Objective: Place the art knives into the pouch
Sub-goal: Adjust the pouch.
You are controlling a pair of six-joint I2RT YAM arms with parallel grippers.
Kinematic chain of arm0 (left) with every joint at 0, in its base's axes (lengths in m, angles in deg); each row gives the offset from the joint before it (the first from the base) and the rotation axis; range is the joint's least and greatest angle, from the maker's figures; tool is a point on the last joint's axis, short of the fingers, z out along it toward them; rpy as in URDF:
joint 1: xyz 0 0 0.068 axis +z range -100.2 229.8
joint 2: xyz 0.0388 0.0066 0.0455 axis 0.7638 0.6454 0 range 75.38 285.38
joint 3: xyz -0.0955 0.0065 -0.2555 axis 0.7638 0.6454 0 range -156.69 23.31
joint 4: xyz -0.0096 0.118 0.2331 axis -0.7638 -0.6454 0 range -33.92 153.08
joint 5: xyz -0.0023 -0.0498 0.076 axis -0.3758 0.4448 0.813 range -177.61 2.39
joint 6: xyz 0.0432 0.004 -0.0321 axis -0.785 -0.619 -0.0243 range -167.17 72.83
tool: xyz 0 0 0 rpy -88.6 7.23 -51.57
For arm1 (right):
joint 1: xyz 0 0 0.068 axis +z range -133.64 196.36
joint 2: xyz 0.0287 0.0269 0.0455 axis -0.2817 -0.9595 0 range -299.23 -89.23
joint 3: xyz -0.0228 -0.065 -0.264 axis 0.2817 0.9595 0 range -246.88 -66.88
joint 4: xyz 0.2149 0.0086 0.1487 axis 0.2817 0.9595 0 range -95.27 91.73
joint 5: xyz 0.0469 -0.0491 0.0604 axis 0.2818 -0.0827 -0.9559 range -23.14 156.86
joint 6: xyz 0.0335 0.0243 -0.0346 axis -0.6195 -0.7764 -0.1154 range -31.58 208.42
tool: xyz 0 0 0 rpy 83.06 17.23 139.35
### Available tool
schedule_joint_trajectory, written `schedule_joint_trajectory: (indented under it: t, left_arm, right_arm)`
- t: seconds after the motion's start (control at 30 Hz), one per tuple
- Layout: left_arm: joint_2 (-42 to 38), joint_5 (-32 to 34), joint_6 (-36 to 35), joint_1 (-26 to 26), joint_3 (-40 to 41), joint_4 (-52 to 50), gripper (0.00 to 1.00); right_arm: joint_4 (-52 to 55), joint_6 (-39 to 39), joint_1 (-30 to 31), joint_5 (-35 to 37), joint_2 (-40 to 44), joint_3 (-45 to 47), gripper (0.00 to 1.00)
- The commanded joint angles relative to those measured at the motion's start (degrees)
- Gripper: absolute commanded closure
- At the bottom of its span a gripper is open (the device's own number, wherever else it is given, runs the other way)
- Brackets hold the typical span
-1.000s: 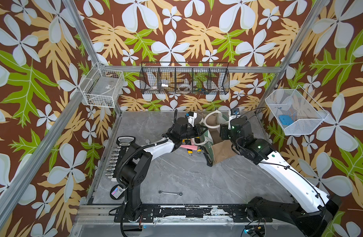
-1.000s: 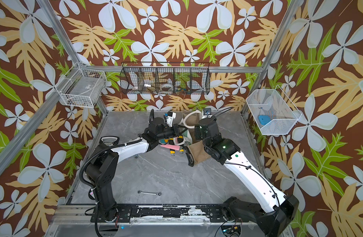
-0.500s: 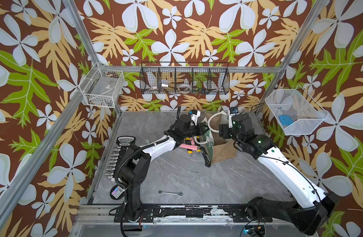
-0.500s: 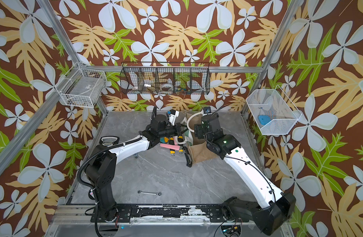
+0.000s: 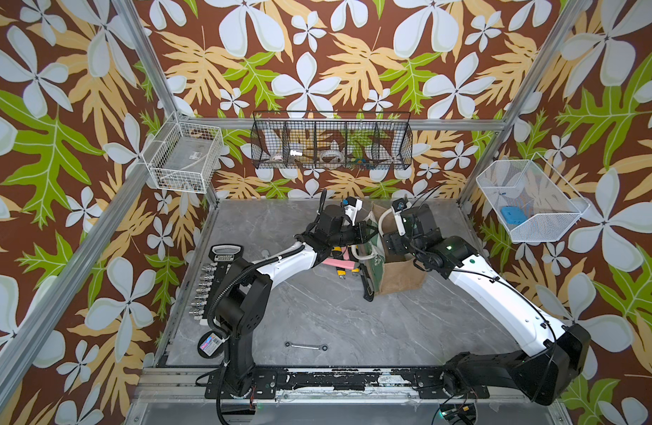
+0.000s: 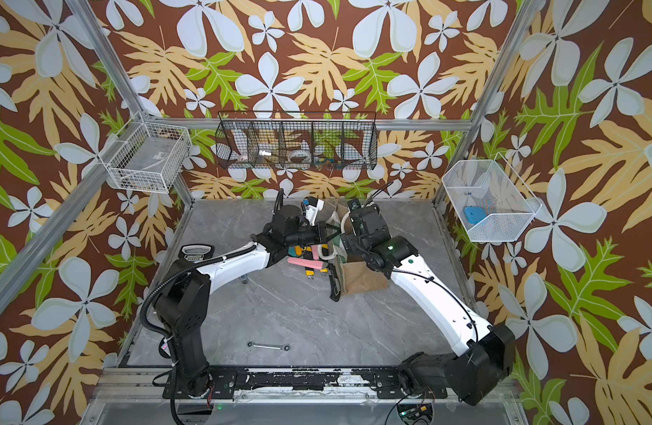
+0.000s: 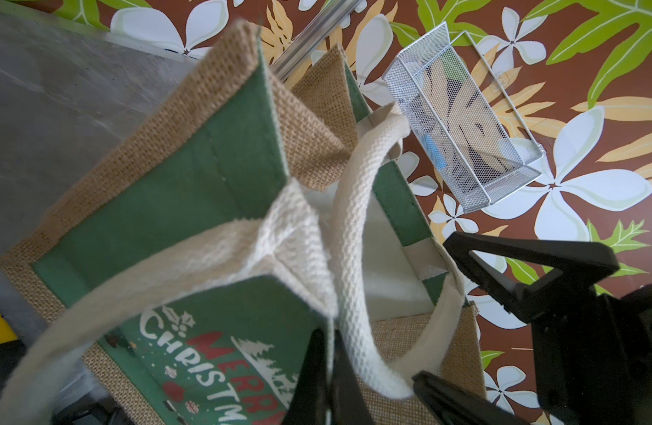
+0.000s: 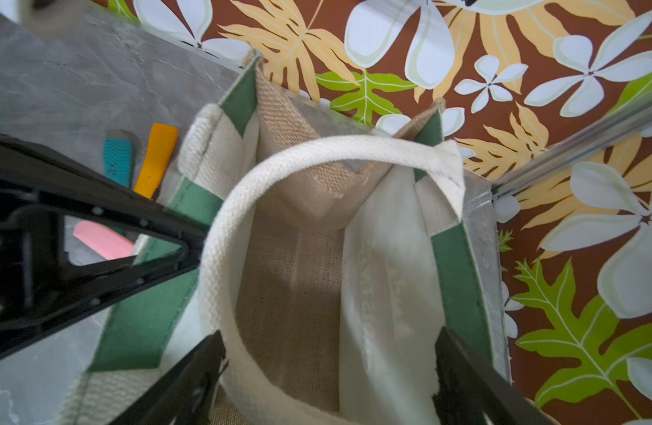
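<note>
Jute pouch (image 5: 402, 274) upright, left jaws pinching its left rim, right jaws spread over its open mouth

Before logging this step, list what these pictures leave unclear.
Floor of the pouch: right wrist view, partly behind the handle.
Its mouth: both top views, covered by the right gripper.
Which of the tools beside it is the knife: a top view, left arm overlaps them.
Contents of the black basket: both top views, too small.

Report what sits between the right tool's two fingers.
In the right wrist view, the pouch's white handle loops between the fingers of the open right tool, with the pouch's open mouth beneath it.
</note>
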Motion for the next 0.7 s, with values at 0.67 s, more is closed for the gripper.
schedule_joint_trajectory:
  t: [0.67]
  left_arm:
    - [-0.7,-1.8,0.3,-0.2,0.5,2.8,1.00]
  right_arm:
    - [-1.9,-1.2,0.1,-3.5,-5.6,-1.4,0.31]
